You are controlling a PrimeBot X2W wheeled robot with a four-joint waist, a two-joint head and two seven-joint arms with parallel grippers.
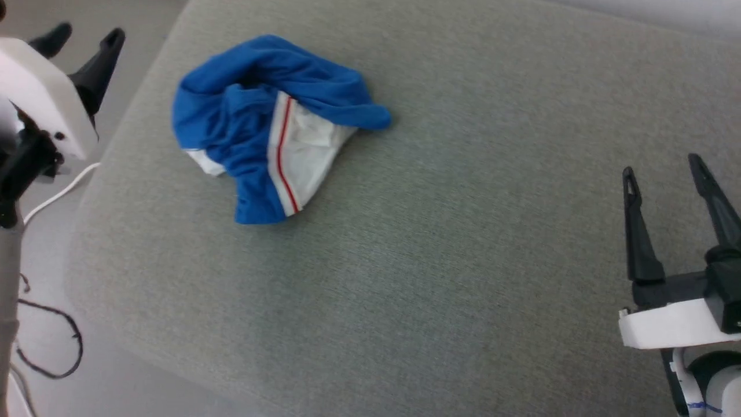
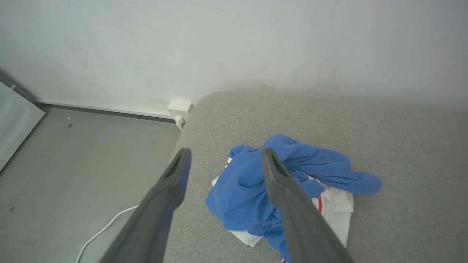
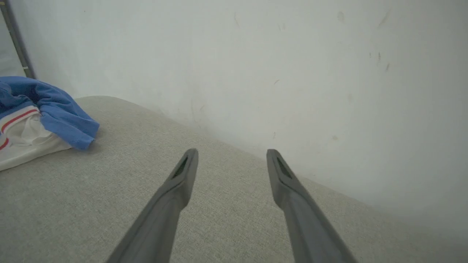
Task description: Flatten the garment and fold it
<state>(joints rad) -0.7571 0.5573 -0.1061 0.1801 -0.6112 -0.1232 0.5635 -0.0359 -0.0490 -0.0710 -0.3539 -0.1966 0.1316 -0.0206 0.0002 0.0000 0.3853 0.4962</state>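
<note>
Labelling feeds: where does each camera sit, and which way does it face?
Head view: on the head, looking down at the garment on the grey cushion; left gripper upper left, right gripper lower right.
Left wrist view: along the open left gripper toward garment, floor, wall.
Right wrist view: along the open right gripper toward cushion, wall.
All three share the garment.

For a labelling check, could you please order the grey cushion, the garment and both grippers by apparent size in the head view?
1. grey cushion, by far the largest.
2. garment.
3. right gripper and left gripper: both are near the camera and cut by the frame edge, so I leave them unranked against each other.
</note>
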